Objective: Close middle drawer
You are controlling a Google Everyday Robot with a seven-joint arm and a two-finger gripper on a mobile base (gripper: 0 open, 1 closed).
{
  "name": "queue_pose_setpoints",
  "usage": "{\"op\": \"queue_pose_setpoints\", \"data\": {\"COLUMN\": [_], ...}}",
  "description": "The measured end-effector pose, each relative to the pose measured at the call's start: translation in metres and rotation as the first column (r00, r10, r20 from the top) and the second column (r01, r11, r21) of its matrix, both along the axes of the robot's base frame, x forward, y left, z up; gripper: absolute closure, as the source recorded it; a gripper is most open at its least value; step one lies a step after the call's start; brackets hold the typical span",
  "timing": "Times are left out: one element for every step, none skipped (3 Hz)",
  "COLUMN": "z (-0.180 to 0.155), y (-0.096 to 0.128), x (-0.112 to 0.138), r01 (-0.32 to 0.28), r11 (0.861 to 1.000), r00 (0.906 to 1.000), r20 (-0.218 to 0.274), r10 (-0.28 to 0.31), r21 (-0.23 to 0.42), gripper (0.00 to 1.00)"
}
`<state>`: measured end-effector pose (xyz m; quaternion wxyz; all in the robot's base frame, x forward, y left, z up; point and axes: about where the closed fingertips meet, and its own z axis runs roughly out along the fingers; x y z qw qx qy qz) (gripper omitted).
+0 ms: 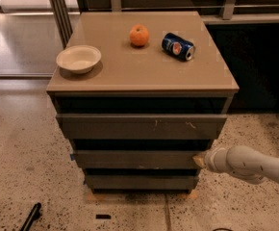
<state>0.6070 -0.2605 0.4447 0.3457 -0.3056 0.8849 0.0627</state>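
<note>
The middle drawer (137, 159) is a plain grey-brown front in the cabinet, between the wider scratched top front (142, 126) and the narrow dark bottom front (140, 181). It stands slightly out, set back from the top front. My gripper (198, 160) comes in from the right on a white arm (250, 166). Its tip is against the right end of the middle drawer front.
On the cabinet top (120, 76) sit a white bowl (79, 58), an orange (139, 35) and a blue soda can (178, 46) lying on its side. Speckled floor lies all around. A dark object (31, 216) lies on the floor at the lower left.
</note>
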Motion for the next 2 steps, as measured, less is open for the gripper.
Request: {"op": "queue_pose_setpoints", "data": {"z": [-0.006,-0.006], "y": [-0.008,-0.018], "x": [-0.011,-0.034], "r01": [0.048,0.121], "r11": [0.999,0.991], "r00": [0.9987,0.9927], "r20": [-0.015,-0.004], "r10": [-0.048,-0.121], "r21": [0.022,0.059], "gripper": [1.00,1.00]}}
